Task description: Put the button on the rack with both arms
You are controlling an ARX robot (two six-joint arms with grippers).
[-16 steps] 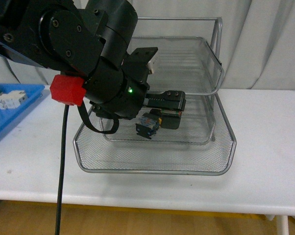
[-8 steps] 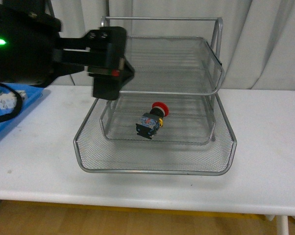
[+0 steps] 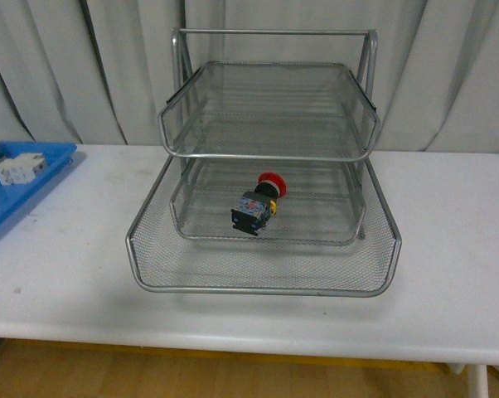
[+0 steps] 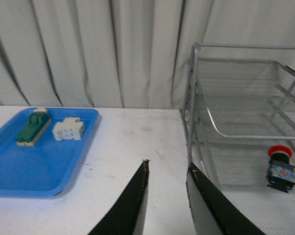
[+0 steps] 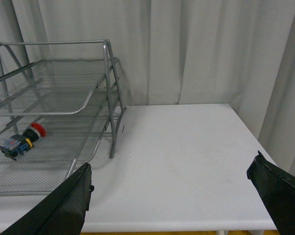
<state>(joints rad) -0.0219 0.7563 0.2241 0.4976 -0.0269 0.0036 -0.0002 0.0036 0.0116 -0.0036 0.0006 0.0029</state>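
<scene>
The button [image 3: 258, 203], red cap on a dark body with blue and yellow bits, lies on its side inside the silver wire-mesh rack [image 3: 266, 290], under the top tier. No arm shows in the front view. In the left wrist view my left gripper [image 4: 167, 164] is closing and holds nothing. It is held high, well back from the rack [image 4: 192, 98], with the button [image 4: 281, 166] off to one side. My right gripper [image 5: 172, 164] stands wide open over bare table, well apart from the rack [image 5: 108, 88] and the button [image 5: 21, 139].
A flat blue tray [image 3: 17, 195] sits at the table's left end. It holds a green-topped block [image 4: 34, 127] and a white component [image 4: 68, 129]. Grey curtains hang behind the table. The table's front edge runs close below the rack.
My left arm, which reached into the rack at the button earlier, has pulled back out of the front view. The button stays lying in the rack.
</scene>
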